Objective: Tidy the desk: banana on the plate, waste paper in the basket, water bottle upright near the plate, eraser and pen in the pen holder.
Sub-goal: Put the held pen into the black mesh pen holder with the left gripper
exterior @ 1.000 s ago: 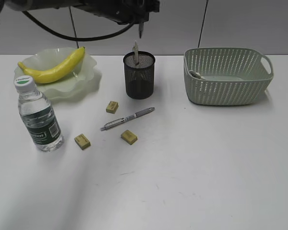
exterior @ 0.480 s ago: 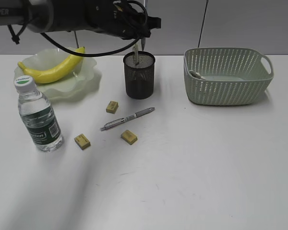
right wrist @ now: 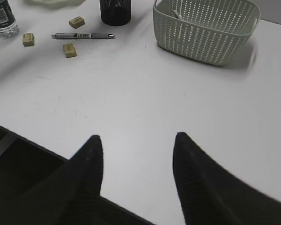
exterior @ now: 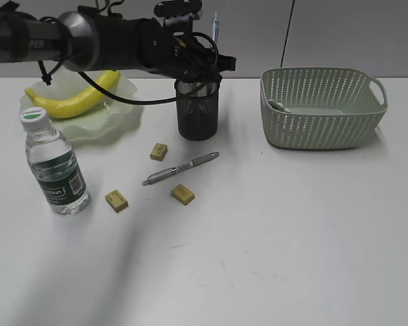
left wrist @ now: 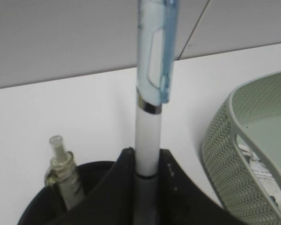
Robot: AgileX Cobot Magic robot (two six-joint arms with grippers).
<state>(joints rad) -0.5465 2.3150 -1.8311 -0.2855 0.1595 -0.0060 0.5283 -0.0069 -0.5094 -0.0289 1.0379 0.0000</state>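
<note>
Water bottle (exterior: 54, 166) stands upright at the worktop's (exterior: 272, 238) left edge, with the banana (exterior: 78, 96) on the plate (exterior: 115, 119) behind it, partly hidden by the left arm. At centre, the left tool (left wrist: 145, 161) is clenched on a blue-capped pen (left wrist: 152, 84) above the pen holder (exterior: 197, 112), its tip hidden, while a silver pen (exterior: 180, 168) and three erasers (exterior: 182, 194) lie loose. Rightward, the waste paper (left wrist: 260, 161) shows dimly inside the basket (exterior: 323, 109); the right tool (right wrist: 138, 159) hangs released.
</note>
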